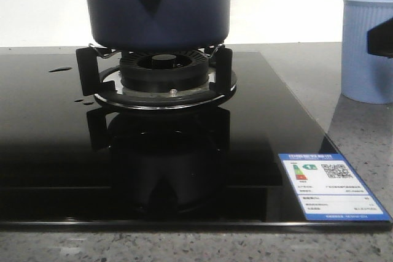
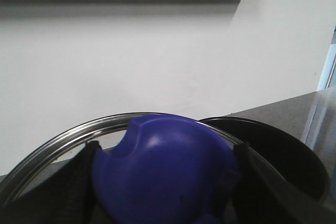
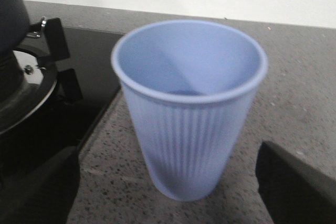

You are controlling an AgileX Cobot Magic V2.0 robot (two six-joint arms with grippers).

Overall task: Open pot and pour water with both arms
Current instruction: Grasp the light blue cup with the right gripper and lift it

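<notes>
The pot [image 1: 156,7] is seated on the burner [image 1: 163,75]; its lid knob [image 2: 163,174] is clamped by the left end effector [image 2: 163,182]. The right end effector [image 3: 168,182] is spread wide around the ribbed cup [image 3: 189,103] on the bench [image 3: 294,103].

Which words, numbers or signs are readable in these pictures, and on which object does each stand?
Nothing can be quoted.
The blue and white sticker on the black glass hob carries a coloured rating chart, a QR code and rows of print, all too small and blurred.
The pot and cup bear no text.

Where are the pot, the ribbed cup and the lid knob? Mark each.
pot [image 1: 184,13]: front view, on its navy side wall.
ribbed cup [image 3: 184,145]: right wrist view, on its ribbed wall.
lid knob [image 2: 163,177]: left wrist view, on its blue dome.
</notes>
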